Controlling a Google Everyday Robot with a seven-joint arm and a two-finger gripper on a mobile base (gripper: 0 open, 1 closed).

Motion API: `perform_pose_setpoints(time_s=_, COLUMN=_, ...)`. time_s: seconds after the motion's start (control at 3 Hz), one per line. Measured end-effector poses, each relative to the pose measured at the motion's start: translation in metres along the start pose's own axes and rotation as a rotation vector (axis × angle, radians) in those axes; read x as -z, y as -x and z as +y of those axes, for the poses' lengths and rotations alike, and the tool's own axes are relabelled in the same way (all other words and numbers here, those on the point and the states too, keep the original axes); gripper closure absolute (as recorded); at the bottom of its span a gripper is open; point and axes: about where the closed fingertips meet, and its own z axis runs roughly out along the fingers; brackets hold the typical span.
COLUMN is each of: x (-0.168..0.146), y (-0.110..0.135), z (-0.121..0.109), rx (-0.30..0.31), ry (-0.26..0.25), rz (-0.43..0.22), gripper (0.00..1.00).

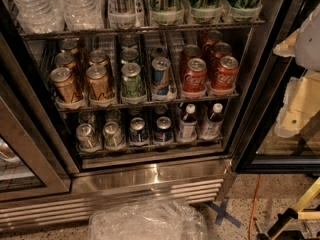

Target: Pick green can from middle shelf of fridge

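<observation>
The fridge [150,176] stands open in front of me, with a steel frame and a dark inside. Its middle shelf [145,103] is a wire rack lined with short cans. The green can [132,80] stands at the front of the third lane from the left, with more green cans behind it. Gold cans [82,84] are to its left, and a blue-and-silver can [161,76] and red cans [207,74] are to its right. My gripper [292,116] shows as pale cream parts at the right edge, outside the fridge, far to the right of the green can and a little lower.
The top rack holds water bottles [55,6] and tall striped cans [200,1]. The lower rack holds silver and blue cans and small capped bottles [200,121]. A clear plastic sheet [147,219], a blue tape cross [222,211] and an orange cable [254,199] lie on the floor.
</observation>
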Motion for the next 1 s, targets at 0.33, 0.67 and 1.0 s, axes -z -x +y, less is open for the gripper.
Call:
perform_pose_setpoints(time_s=0.33, x=0.000, y=0.000, z=0.000, rx=0.000, ry=0.000, rz=0.000, gripper=0.00)
perform_pose_setpoints(time_s=0.67, x=-0.001, y=0.003, z=0.001, rx=-0.006, ry=0.000, rz=-0.014, gripper=0.00)
perform_pose_setpoints(time_s=1.0, x=-0.015, y=0.013, z=0.015, rx=-0.071, ry=0.018, rz=-0.078, gripper=0.00)
